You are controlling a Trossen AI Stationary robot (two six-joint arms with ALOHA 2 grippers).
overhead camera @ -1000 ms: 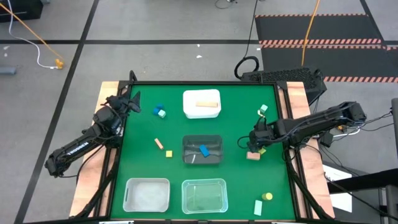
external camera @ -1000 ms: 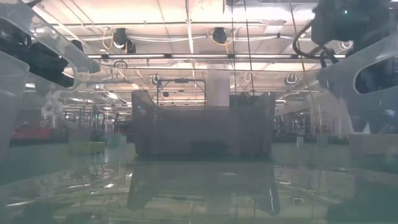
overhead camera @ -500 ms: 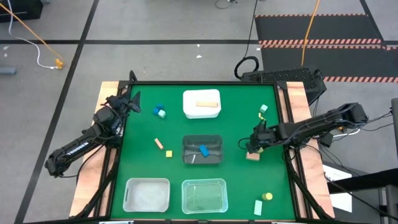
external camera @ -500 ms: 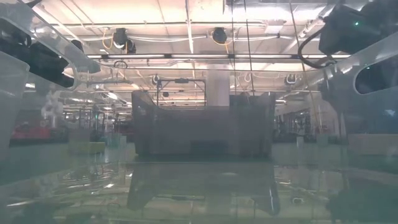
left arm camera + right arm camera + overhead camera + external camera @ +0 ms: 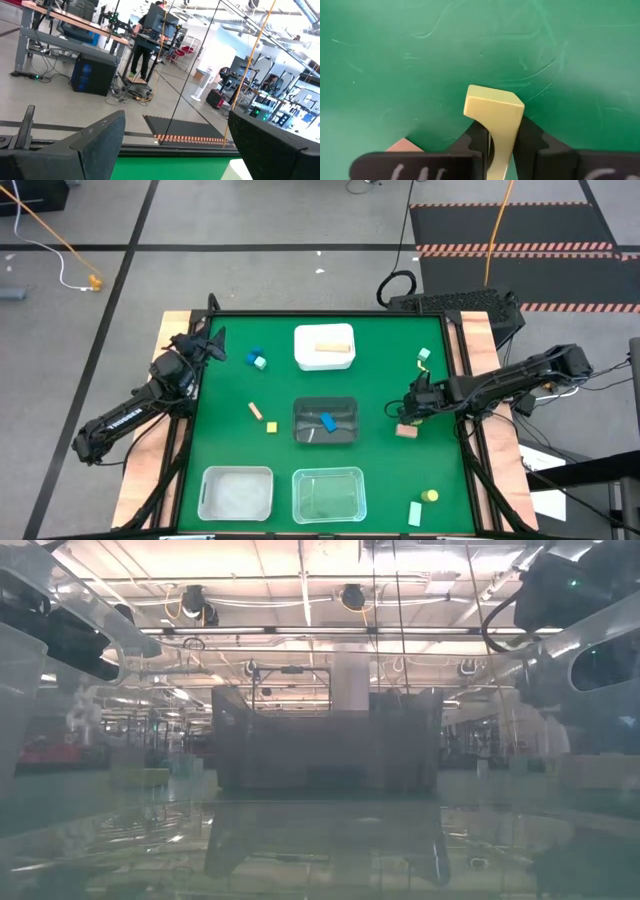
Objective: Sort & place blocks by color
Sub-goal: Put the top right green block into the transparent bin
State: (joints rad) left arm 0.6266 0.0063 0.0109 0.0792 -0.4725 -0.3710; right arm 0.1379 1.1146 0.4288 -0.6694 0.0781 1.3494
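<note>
My right gripper (image 5: pixel 408 416) stands near the table's right edge, pointing down at the green mat and shut on a yellow block (image 5: pixel 494 107). In the high view the gripper hides most of that block. A tan block (image 5: pixel 406 431) lies on the mat just beside the gripper, on its near side, and shows again as a corner (image 5: pixel 402 146) in the right wrist view. My left gripper (image 5: pixel 212 345) waits open at the far left corner and touches nothing. My right gripper pinches the yellow block between its two fingers (image 5: pixel 530 139), by two opposite sides (image 5: pixel 492 137). The fingers come from above, pointing down. The block's free end (image 5: pixel 494 102) points at the mat; whether it rests on the mat I cannot tell.
A white bin (image 5: pixel 324 347) with a tan block stands far centre, and a dark bin (image 5: pixel 325 421) with a blue block in the middle. A white bin (image 5: pixel 236 492) and a clear bin (image 5: pixel 328 493) sit near. Loose blocks lie at left (image 5: pixel 256 358), centre-left (image 5: pixel 262 416), far right (image 5: pixel 423 357) and near right (image 5: pixel 425 504).
My right gripper has sunk toward the mat over the yellow block, which showed beside it a second ago and is now mostly covered in the high view. The tan block has stayed where it was.
</note>
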